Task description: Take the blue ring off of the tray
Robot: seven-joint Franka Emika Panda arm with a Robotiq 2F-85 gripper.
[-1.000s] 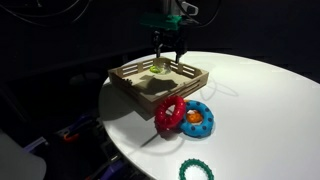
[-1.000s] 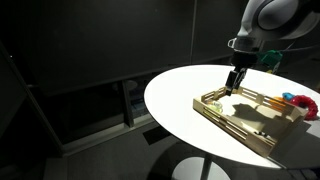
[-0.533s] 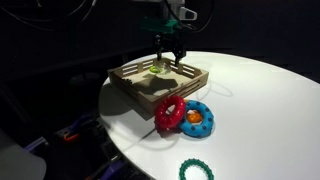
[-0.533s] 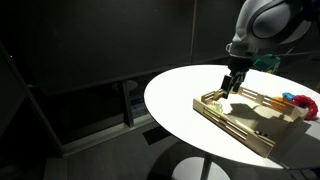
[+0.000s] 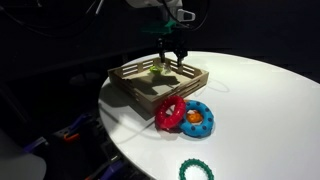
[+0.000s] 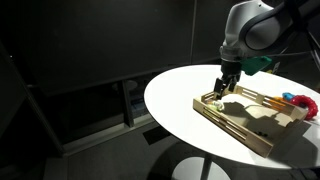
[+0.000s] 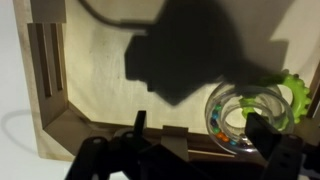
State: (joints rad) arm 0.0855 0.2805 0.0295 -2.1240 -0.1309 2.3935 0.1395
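Observation:
The blue ring (image 5: 199, 119) with its orange centre lies on the white table, outside the tray and in front of it. It touches the red ring (image 5: 169, 113). The light-wood tray (image 5: 133, 92) (image 6: 236, 126) holds a green bumpy ring (image 5: 160, 69) and a clear beaded ring (image 7: 240, 118) near its far wall. My gripper (image 5: 172, 62) (image 6: 222, 90) hangs open over that part of the tray. In the wrist view the jaws (image 7: 200, 135) are spread along the tray's slatted wall (image 7: 45, 70), the right one over the clear ring, and hold nothing.
A teal-green beaded ring (image 5: 196, 170) lies near the table's front edge. The round white table (image 5: 260, 110) drops off close to the tray's left side. The surroundings are dark.
My gripper has lowered a little and shifted over the tray toward its wall. The rings and the tray have not moved.

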